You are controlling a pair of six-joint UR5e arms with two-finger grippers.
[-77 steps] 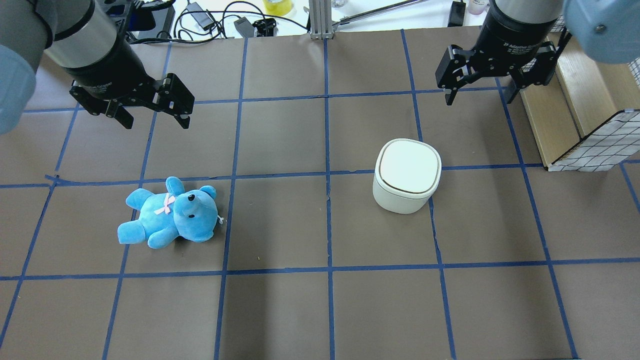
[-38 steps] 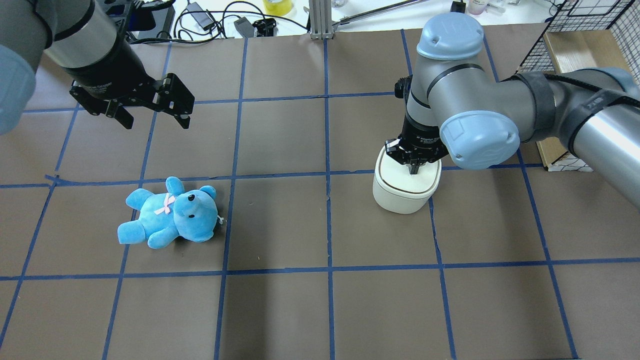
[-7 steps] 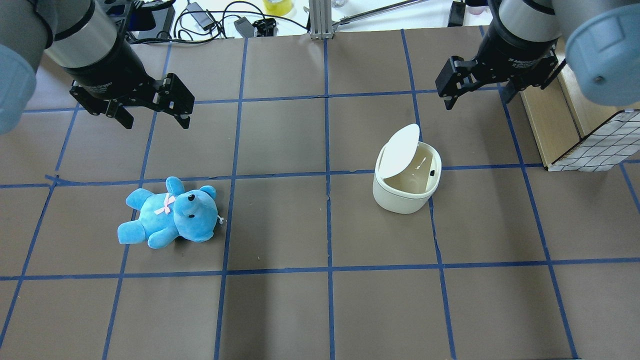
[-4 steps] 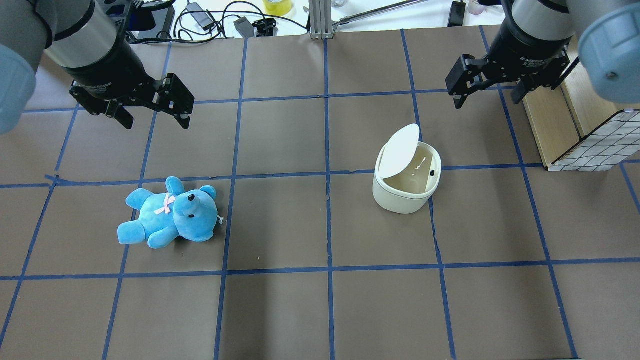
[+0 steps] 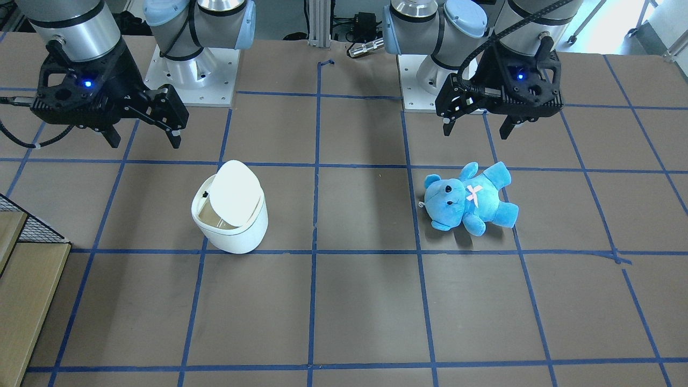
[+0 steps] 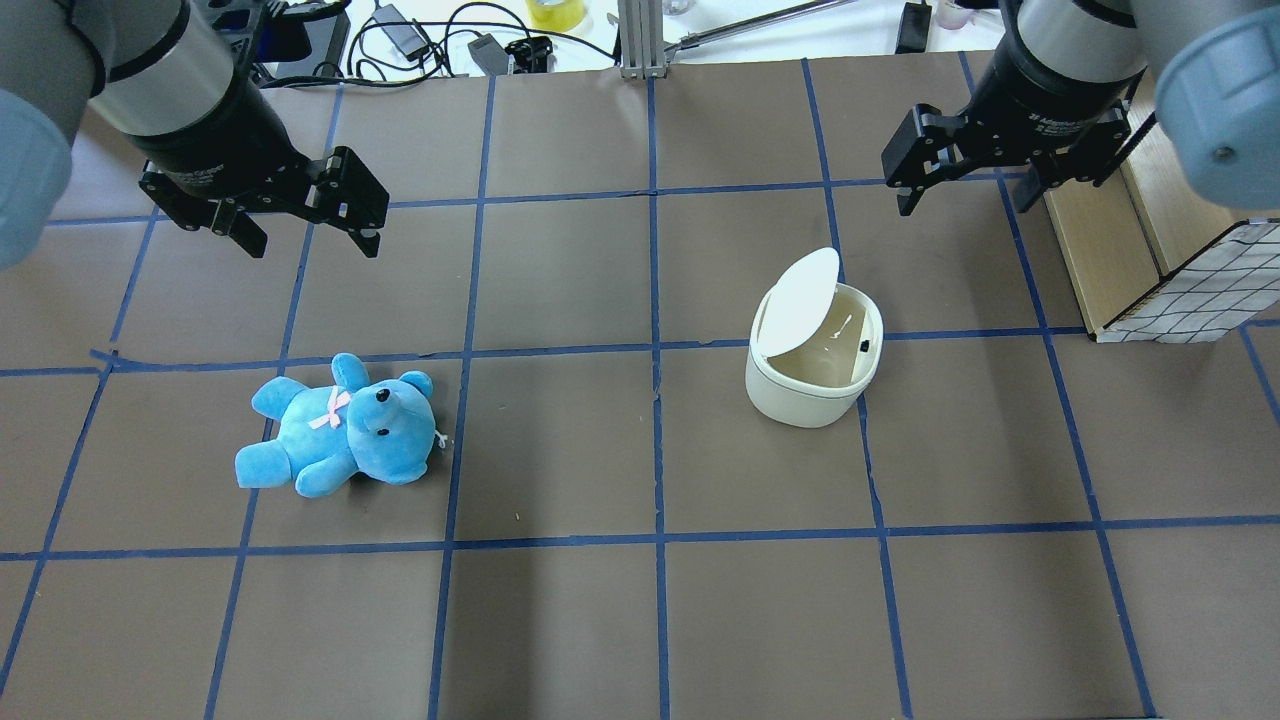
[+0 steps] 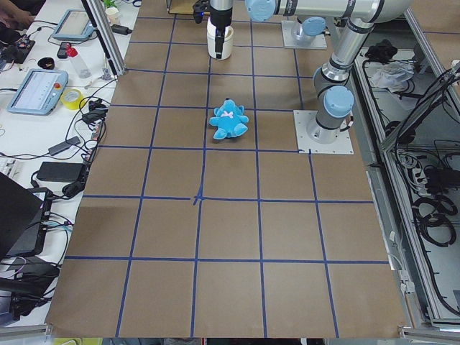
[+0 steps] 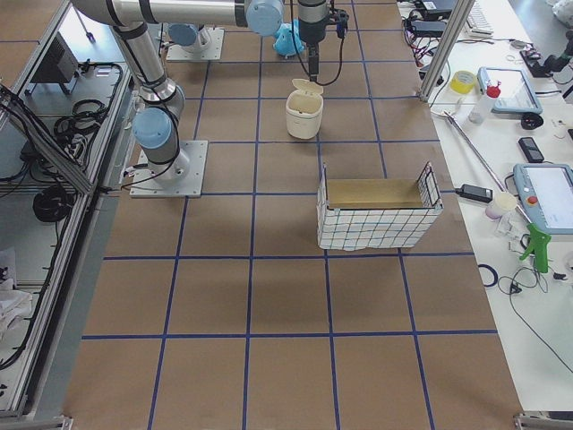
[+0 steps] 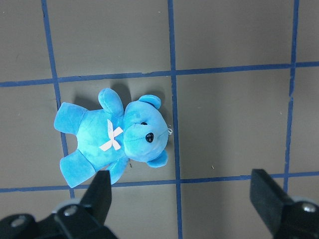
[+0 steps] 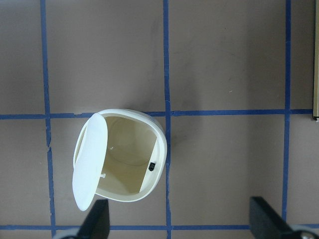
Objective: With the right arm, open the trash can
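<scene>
Trash can (image 6: 800,395) stands upright on the robot's right side of the brown table (image 6: 560,620). Its flat lid (image 6: 800,298) is tipped up on the edge that faces the blue teddy bear (image 6: 340,430). Inside, only creamy walls and a small black catch show. The right gripper (image 6: 965,200) hangs beyond it, apart, with its claw spread wide and holding nothing. Its white writing is too small to read. The left gripper (image 6: 312,245) is spread wide too.

The light was bright and even, with soft, faint shadow bands across the brown paper-covered bench (image 6: 560,440). My black fingers (image 9: 102,199) showed slightly blurred at both wrist views' bottom edges.
</scene>
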